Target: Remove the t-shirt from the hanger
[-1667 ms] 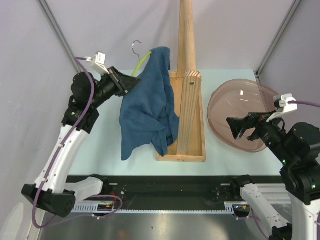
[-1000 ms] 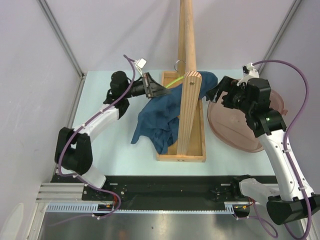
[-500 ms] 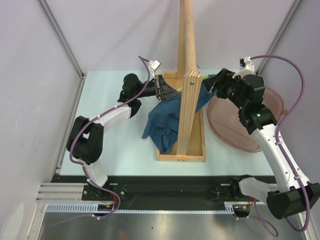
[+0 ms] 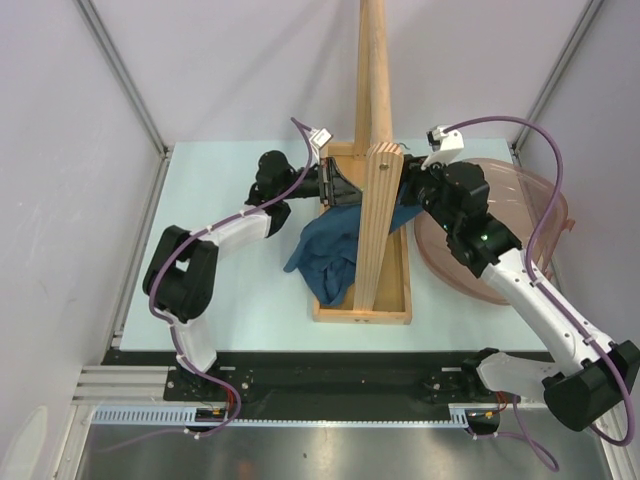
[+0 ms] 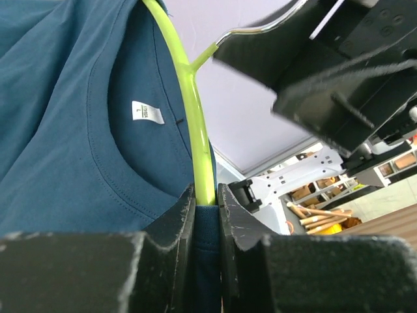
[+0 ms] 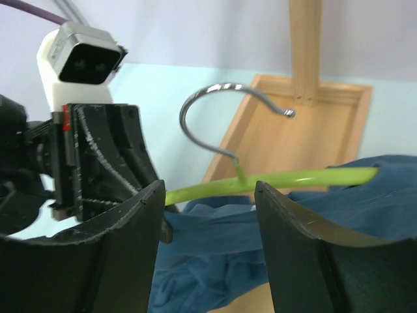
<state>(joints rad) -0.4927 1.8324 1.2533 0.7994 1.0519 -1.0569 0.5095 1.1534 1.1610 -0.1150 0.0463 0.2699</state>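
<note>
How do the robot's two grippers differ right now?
The left gripper is shut on the hanger, clamping its green arm; the right gripper stands open, with that arm running across its gap. The left reaches in from the left, the right from over the pink bowl. Both are black and meet at the wooden stand.

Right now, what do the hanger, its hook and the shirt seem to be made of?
The hanger looks like plastic or coated wire: thin, smooth, evenly lime-green rod. Its hook seems bare metal, silvery with bright glints. The shirt looks like matte knit cotton-type fabric: soft folds, stitched collar, sewn label.
</note>
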